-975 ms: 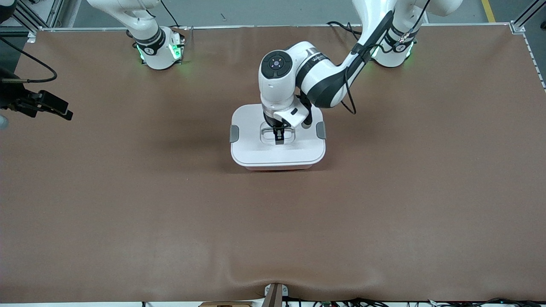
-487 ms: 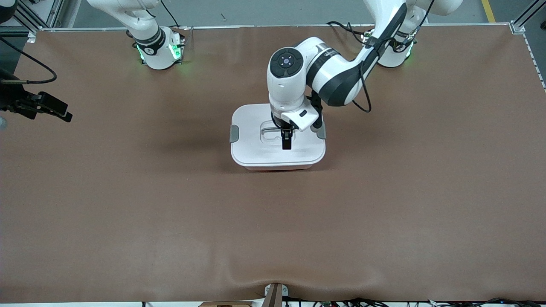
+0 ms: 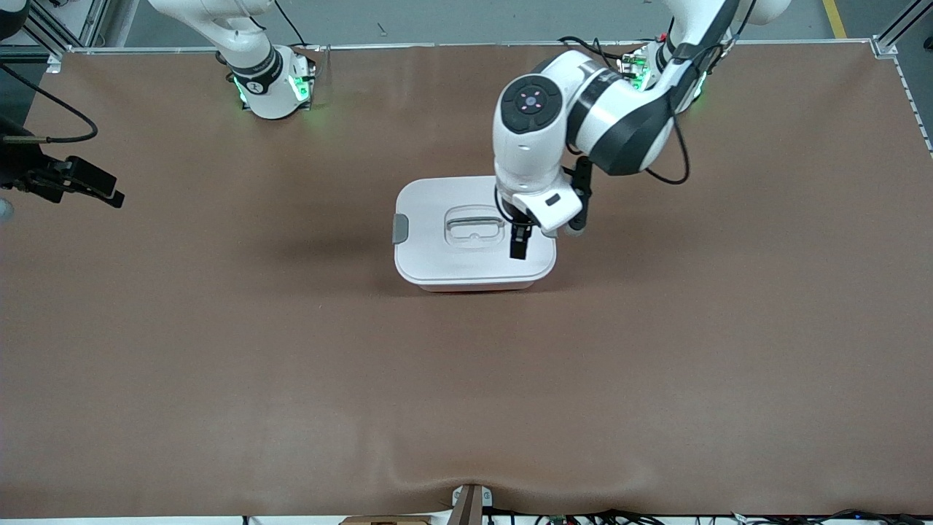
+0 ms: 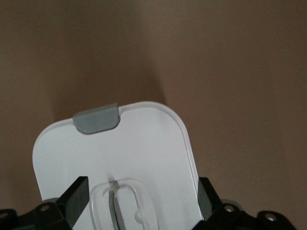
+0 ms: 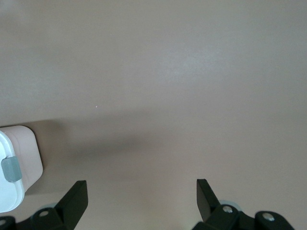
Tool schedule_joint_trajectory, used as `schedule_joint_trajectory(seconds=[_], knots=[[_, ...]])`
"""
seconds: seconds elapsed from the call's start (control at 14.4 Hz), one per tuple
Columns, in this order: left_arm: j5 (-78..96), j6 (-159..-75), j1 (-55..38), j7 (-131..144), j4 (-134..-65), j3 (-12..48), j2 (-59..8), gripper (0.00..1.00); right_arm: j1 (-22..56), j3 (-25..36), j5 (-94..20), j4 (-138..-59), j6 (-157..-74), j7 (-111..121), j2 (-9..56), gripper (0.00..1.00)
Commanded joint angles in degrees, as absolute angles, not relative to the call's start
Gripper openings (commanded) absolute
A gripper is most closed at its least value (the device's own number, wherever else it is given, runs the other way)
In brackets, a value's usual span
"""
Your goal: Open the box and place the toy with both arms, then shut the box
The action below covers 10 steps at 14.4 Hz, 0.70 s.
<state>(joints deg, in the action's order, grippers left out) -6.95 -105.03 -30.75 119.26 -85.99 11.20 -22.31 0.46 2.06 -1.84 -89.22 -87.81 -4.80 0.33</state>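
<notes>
Rounded white-lidded pink plastic box [image 3: 474, 237] mid-table, lid on; left gripper [image 3: 519, 246] spread wide, empty, over lid; could snag grey side clip [image 3: 400, 228]. Right gripper [image 3: 109, 195] spread wide, waiting aside; plush toy unseen.

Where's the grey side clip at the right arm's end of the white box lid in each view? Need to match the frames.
Front view: the grey side clip sits on the white lid's edge toward the right arm's end of the table.
Left wrist view: the same clip on the lid's edge, seen past the recessed handle.
Right wrist view: a grey clip on the box corner at the picture's edge, probably the same one.
Shared landmark: the white lid.
</notes>
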Motion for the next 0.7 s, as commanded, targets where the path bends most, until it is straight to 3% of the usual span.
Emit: schedule_joint_trajectory(seconds=[0.0,0.63], knots=[[-7.0,-102.6,-27.4,112.6,-86.5,11.6,-18.9,1.0,-0.4,1.4,-1.8,-89.7,-87.5,-4.7,-0.4,1.0],[-6.9,-100.9,-17.3,87.9,-85.8,11.7,-13.9,1.0,-0.4,1.4,-1.8,-89.7,-87.5,-4.7,-0.4,1.0]])
